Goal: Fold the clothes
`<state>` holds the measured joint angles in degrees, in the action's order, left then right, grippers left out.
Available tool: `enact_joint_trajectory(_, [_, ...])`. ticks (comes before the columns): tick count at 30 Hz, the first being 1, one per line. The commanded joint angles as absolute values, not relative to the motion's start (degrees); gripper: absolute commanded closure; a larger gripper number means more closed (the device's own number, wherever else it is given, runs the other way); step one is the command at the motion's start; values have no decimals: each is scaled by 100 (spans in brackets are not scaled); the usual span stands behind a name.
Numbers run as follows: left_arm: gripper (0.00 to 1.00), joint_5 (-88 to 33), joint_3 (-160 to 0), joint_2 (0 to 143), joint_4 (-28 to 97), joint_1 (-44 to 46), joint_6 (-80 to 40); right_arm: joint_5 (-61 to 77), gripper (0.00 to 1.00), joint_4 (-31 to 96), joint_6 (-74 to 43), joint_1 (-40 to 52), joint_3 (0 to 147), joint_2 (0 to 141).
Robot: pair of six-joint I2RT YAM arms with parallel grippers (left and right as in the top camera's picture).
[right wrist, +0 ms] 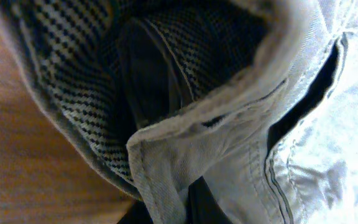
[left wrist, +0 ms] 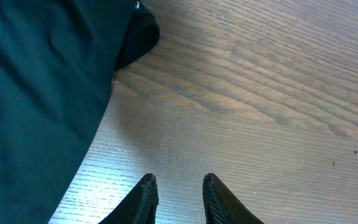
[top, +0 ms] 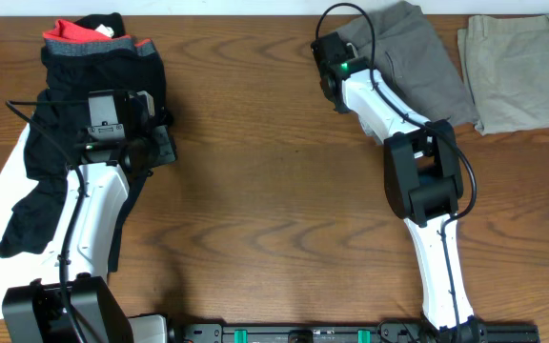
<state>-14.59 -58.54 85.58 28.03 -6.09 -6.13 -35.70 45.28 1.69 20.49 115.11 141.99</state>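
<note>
Pinching grey trousers (top: 417, 57) beside tan shorts (top: 527, 71), the right gripper (right wrist: 173, 208) is clamped; left gripper (left wrist: 178, 199) gapes beside black clothes (left wrist: 36, 93).

Even, fairly bright overhead light covers the brown wooden table (top: 255, 143), with soft-edged shadows. In the left wrist view, pale glare streaks the grain and the black cloth garment (left wrist: 36, 93) reads nearly featureless. The right wrist close-up of the grey-beige trousers (right wrist: 229, 149) is soft and washed out at the right.

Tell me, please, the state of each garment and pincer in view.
Gray trousers: rumpled, waistband gaping open.
Beige garment: folded flat.
Black garment: sprawled, unfolded.
Left pincer: open, empty.
Right pincer: apparently shut on the trousers' waistband.
</note>
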Motion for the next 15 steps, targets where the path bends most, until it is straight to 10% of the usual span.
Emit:
enact_joint_trajectory(1, [73,-1382,-5957,8586,2794,-607,-558,-3765,100,4757,-244,1994,11878,13756])
enact_joint_trajectory(15, [73,-1380,-5957,8586,2790,-607,-558,-3135,99,4995,-248,1831,12195,11961])
